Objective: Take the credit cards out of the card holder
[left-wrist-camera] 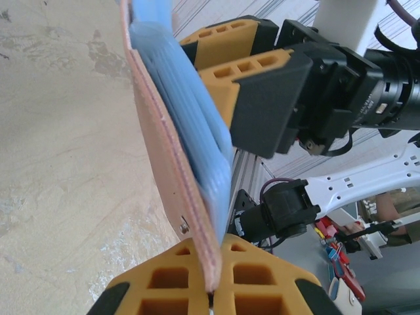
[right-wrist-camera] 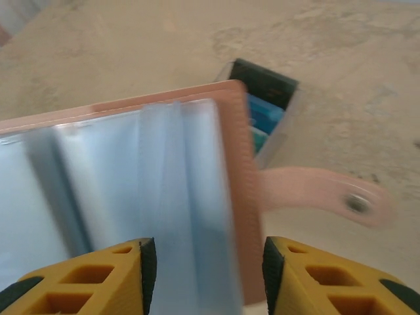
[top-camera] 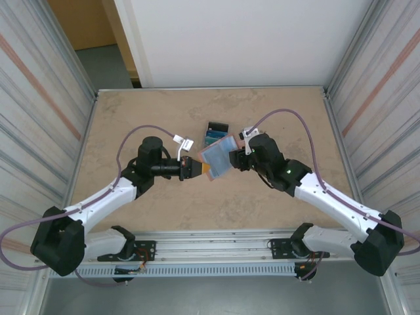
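Clamping the card holder (top-camera: 218, 158) by one edge, left tool (top-camera: 194, 168) holds it open at centre frame, pockets presented to right tool (top-camera: 240, 153), jaws apart; credit cards (top-camera: 216, 133) lie on worktop (top-camera: 131, 111) just above.

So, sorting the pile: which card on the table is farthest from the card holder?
The black card; the blue card and teal card lie between it and the card holder.

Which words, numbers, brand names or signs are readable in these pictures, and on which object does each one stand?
No text can be read.
Label on the right arm's black motor: fine print, too small to read.
White cable tags: too small to read.
Credit cards: blurred, nothing legible.
Card holder: no print seen.
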Tool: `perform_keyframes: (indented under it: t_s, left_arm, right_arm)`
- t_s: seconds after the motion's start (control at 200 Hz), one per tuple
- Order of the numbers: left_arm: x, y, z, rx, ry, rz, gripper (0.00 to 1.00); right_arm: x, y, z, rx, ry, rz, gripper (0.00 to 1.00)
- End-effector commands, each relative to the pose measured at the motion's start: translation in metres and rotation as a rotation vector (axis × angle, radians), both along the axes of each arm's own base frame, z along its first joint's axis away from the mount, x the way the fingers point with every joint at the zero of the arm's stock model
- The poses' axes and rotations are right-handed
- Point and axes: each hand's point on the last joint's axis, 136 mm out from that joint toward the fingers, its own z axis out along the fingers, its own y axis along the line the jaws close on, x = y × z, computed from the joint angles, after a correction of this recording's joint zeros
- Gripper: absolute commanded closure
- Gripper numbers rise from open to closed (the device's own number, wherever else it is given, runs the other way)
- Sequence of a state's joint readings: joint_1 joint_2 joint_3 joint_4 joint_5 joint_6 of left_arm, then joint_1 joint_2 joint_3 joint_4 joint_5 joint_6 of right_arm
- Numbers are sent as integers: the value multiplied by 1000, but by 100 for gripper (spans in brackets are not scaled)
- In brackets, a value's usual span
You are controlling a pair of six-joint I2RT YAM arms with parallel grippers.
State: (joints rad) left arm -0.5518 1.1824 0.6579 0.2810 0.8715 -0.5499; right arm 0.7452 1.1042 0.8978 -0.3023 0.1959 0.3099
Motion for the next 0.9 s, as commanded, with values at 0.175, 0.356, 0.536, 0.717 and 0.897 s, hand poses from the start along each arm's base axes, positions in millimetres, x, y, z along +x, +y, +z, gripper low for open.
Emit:
perform_keyframes:
  t_s: [0.175, 0.356, 0.536, 0.717, 0.897]
  left_arm:
    - [1, 0, 16, -23, -36, -6, 100]
    - [7, 0, 10, -15, -5, 5, 100]
    - [10, 0, 5, -6, 19, 13, 100]
    - [15, 0, 2, -1, 37, 22, 100]
    - [15, -2, 6, -11, 31, 11, 100]
  right_arm:
    - [-4, -27, 21, 6, -46, -93, 47]
    - [-13, -34, 46, 53, -87, -87, 46]
    - [-29, -24, 69, 133, -99, 2, 47]
    - [-54, 20, 83, 182, -89, 197, 54]
    - [-61, 52, 58, 58, -34, 301, 57]
